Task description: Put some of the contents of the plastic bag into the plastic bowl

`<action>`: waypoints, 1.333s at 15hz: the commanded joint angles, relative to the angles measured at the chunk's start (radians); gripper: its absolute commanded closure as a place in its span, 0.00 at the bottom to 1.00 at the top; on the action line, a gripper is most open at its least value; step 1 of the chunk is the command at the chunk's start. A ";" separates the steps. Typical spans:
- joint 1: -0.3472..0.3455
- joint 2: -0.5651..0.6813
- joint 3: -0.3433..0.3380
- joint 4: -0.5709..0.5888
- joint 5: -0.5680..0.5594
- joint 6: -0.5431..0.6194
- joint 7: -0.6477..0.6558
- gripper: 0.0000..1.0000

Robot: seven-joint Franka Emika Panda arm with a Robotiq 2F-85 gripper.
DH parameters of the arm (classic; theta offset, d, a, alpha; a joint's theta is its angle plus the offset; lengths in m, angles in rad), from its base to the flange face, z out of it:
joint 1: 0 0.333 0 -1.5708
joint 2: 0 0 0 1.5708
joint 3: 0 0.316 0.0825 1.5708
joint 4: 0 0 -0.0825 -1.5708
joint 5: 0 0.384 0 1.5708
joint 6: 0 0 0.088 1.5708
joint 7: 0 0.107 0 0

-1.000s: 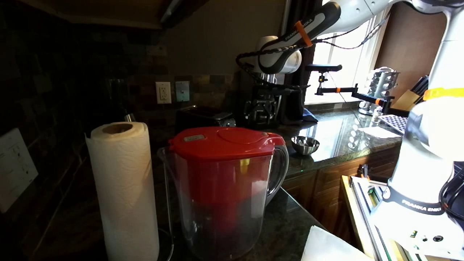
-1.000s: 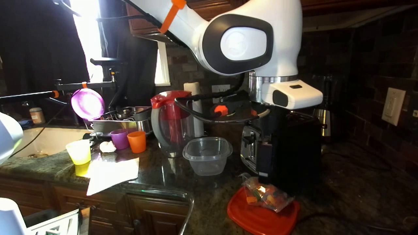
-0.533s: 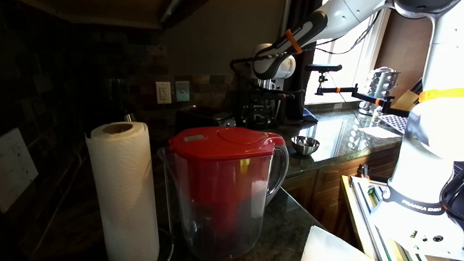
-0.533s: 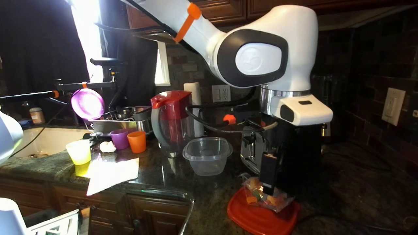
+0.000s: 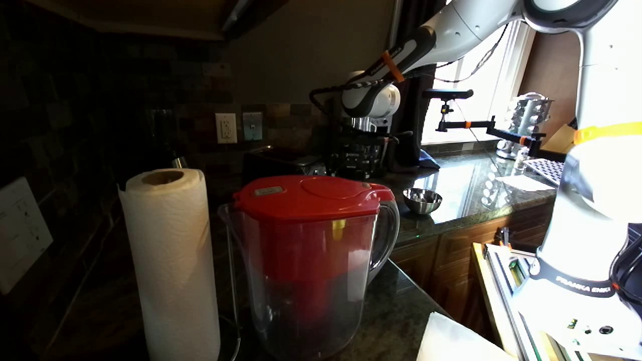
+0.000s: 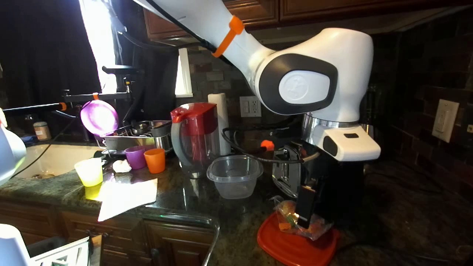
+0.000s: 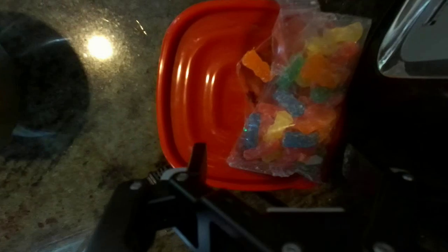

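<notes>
The clear plastic bag (image 6: 295,218) holds colorful candies and lies on the red lid (image 6: 281,247). In the wrist view the bag (image 7: 301,105) covers the right part of the lid (image 7: 189,87). My gripper (image 7: 274,150) is open, one dark finger on either side of the bag's near end; the right finger is hard to see. In an exterior view the gripper's visible finger (image 6: 306,208) is over the bag; I cannot tell whether it touches. The clear plastic bowl (image 6: 236,181) stands upright left of the bag, looks empty, and is out of the wrist view.
A toaster (image 6: 288,173) stands close behind the bag. A red pitcher (image 6: 196,136), an orange cup (image 6: 154,161) and paper towels (image 5: 170,265) stand farther off. A metal bowl (image 5: 422,201) stands on the counter. A dark round shape (image 7: 42,91), unclear, is left of the lid.
The arm has come down and a little to the right in the exterior view with the bag, bringing the gripper's finger down over the bag. The bag, lid and bowl have not moved.
</notes>
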 commanded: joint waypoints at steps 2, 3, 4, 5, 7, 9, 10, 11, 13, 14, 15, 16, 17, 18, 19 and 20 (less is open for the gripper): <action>0.011 0.061 -0.009 0.052 0.048 -0.039 -0.001 0.00; 0.011 0.070 -0.008 0.058 0.054 -0.041 -0.002 0.00; 0.012 0.078 -0.007 0.064 0.062 -0.042 -0.004 0.00; 0.014 0.086 -0.006 0.069 0.066 -0.043 -0.004 0.00; 0.017 0.098 -0.004 0.078 0.078 -0.045 -0.007 0.00; 0.020 0.110 -0.002 0.089 0.091 -0.048 -0.009 0.00; 0.022 0.116 -0.001 0.094 0.095 -0.048 -0.010 0.02; 0.023 0.120 -0.001 0.097 0.099 -0.048 -0.010 0.04; 0.025 0.127 0.000 0.105 0.103 -0.049 -0.010 0.22; 0.027 0.130 0.000 0.108 0.103 -0.048 -0.010 0.36; 0.028 0.134 0.000 0.112 0.103 -0.047 -0.010 0.47; 0.029 0.136 0.000 0.114 0.103 -0.046 -0.010 0.54; 0.029 0.137 -0.001 0.115 0.102 -0.046 -0.010 0.63; 0.030 0.138 -0.001 0.117 0.100 -0.046 -0.010 0.70; 0.031 0.137 -0.002 0.118 0.098 -0.046 -0.010 0.77; 0.031 0.136 -0.003 0.120 0.096 -0.046 -0.010 0.84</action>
